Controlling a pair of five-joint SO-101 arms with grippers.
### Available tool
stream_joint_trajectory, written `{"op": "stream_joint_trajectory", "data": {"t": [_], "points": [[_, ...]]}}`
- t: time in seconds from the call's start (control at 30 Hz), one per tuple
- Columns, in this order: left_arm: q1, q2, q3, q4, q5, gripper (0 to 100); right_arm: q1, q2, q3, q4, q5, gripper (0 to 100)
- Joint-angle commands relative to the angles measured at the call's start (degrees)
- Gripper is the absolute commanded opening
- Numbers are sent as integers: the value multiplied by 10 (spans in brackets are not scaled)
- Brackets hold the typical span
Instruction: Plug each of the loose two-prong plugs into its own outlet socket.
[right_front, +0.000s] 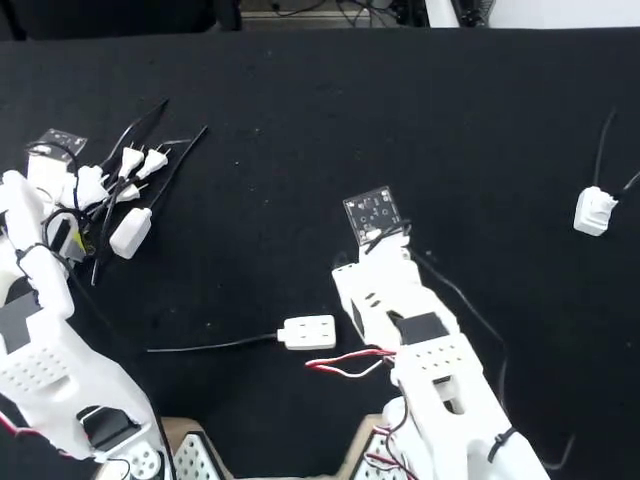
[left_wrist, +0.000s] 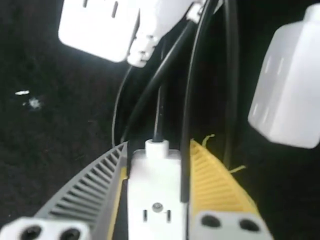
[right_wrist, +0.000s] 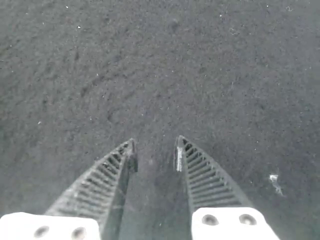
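Observation:
My left gripper (left_wrist: 157, 147) is partly open around a white outlet socket (left_wrist: 155, 195), whose black cable runs out between the grey finger (left_wrist: 90, 190) and the yellow finger (left_wrist: 215, 185). In the high view this gripper (right_front: 72, 238) sits in a tangle of white plugs (right_front: 125, 180) and black cables at the far left. A white outlet block (left_wrist: 97, 25) and another white block (left_wrist: 290, 85) lie just beyond the socket between my fingers. A white outlet socket (right_front: 310, 332) with a cable lies mid-table. My right gripper (right_wrist: 154, 155) is open over bare black cloth, above mid-table (right_front: 375, 238).
Another white socket piece (right_front: 595, 212) with black cables lies at the far right. The black cloth (right_front: 300, 120) covers the whole table. Red and white wires (right_front: 345, 362) hang off the right arm near the mid-table socket.

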Motion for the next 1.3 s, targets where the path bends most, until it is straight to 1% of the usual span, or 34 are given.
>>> {"op": "stream_joint_trajectory", "data": {"t": [0.0, 0.23, 0.4, 0.53, 0.67, 0.77, 0.83, 0.97, 1.0, 1.1, 1.27], "points": [[-10, -45, -35, 3, -10, 238, 6, 1, -3, -15, -1, 121], [15, -45, -37, -1, -5, 238, 6, 1, -3, -15, -1, 121], [49, -39, -39, -2, 54, 238, 6, 1, -3, -15, -1, 121], [64, -40, -36, -2, 79, 238, 6, 1, -3, -15, -1, 121], [69, -38, -20, -3, 81, 235, 6, 1, -3, -15, -1, 121], [67, -39, 12, -25, 80, 195, 6, 1, -3, -15, -1, 121], [65, -39, 23, -39, 83, 152, 6, 1, -3, -15, -1, 121], [65, -40, 31, -38, 86, 21, 6, 1, -3, -15, -1, 121], [65, -43, 35, -38, 95, 37, 6, 1, -3, -15, -1, 121], [63, -47, 38, -36, 109, 29, 6, 1, -3, -15, -1, 121], [50, -105, 11, 23, 111, 30, 6, 1, -3, -15, -1, 121]]}}
